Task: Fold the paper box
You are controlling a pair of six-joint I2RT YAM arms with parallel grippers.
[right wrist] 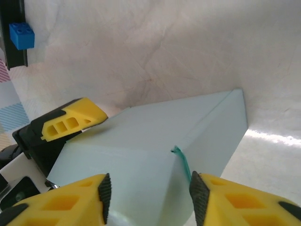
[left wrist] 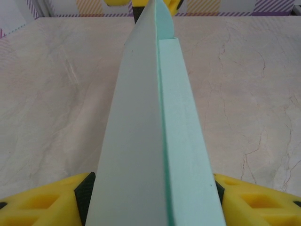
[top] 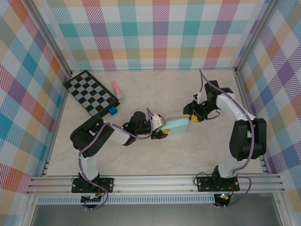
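The pale mint thin-card paper box is at the middle of the top view, between both arms. The left gripper clamps its two faces. The right gripper straddles its end; if it presses, I cannot tell. Better to squeeze gently and keep the edges aligned.

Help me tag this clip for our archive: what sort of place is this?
Most likely a robot test cell in a lab: a left arm and right arm bolted to an aluminium rail, plaid panels walling in a marble-look table, and props like a checkerboard and the paper box.
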